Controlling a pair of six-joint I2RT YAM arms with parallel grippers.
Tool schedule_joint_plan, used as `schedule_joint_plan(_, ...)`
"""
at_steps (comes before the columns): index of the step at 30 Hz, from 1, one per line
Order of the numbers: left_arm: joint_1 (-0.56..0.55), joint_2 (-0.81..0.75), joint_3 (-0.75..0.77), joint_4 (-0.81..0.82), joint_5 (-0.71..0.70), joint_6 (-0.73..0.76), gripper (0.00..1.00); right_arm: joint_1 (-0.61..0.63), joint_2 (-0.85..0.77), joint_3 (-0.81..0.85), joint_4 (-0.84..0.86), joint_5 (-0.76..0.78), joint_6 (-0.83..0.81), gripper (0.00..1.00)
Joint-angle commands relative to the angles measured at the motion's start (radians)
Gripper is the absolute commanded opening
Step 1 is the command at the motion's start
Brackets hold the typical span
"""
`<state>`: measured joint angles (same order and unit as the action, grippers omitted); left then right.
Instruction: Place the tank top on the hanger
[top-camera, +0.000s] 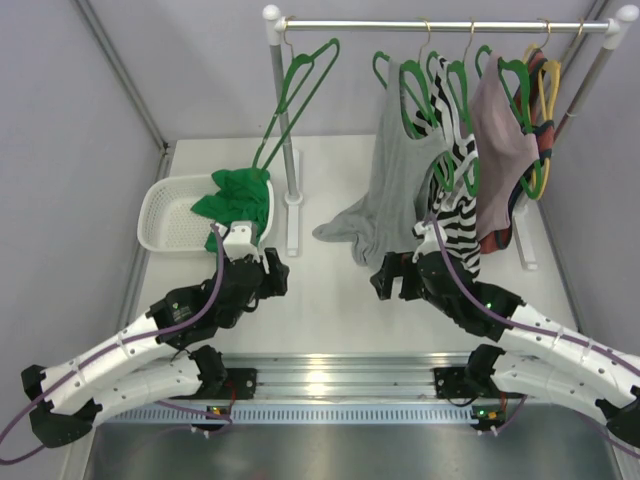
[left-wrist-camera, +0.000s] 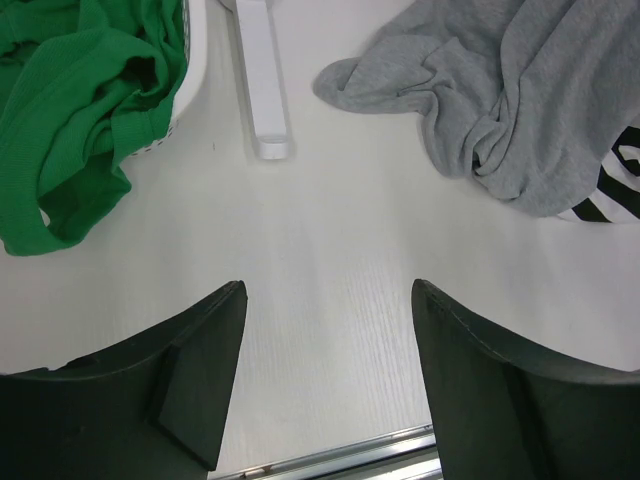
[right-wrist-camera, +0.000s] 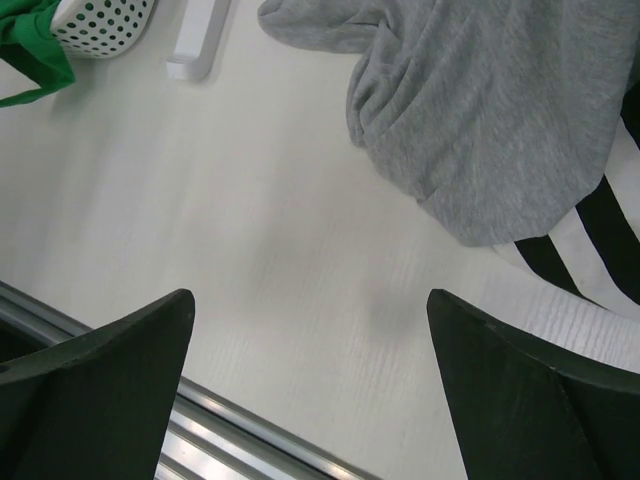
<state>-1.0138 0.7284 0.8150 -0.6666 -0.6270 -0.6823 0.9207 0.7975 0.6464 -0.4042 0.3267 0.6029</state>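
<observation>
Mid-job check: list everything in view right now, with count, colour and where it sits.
tank top: one, bright green, bunched in the basket, spilling over its near rim
basket: one, white, perforated, left on the table
hanger: one or two overlapping, green, empty, left end of the rail
rack: one, white posts, silver rail, across the back
grey top: one, grey, hung on the rail, hem pooled on the table
striped top: one, black-and-white, hung right of the grey top
mauve garment: one, hung further right
loaded hangers: several, green, right half of the rail
yellow hanger: one, far right
table: one, white
left gripper: one, dark, open over the table
right gripper: one, dark, open over the table
</observation>
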Motion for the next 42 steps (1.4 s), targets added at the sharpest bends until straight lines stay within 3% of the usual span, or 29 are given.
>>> schedule_joint_plan(1,0.004,-0.012,-0.007,0.004,-0.023,-0.01,0.72,0.007,-0.02,0.009,0.047,-0.023,-0.023,1.0)
schedule_joint_plan(14,0.004,-0.006,0.001,-0.03,-0.086,-0.049,0.73,0.007,0.029,0.03,0.039,-0.063,-0.049,1.0)
schedule_joint_plan(19,0.03,0.106,0.061,-0.126,-0.168,-0.105,0.75,0.007,0.048,0.059,0.038,-0.072,-0.066,1.0)
schedule_joint_plan(29,0.372,0.265,0.122,-0.036,0.005,0.068,0.74,0.007,0.051,0.078,0.039,-0.115,-0.083,1.0)
schedule_joint_plan(34,0.542,0.298,0.089,-0.025,0.059,0.083,0.73,0.007,0.048,0.084,0.036,-0.129,-0.086,1.0)
schedule_joint_plan(37,0.613,0.296,0.052,-0.019,0.099,0.061,0.72,0.007,0.048,0.079,0.039,-0.133,-0.084,1.0)
schedule_joint_plan(42,0.638,0.305,0.003,-0.013,0.101,0.026,0.71,0.007,0.057,0.07,0.054,-0.144,-0.083,1.0)
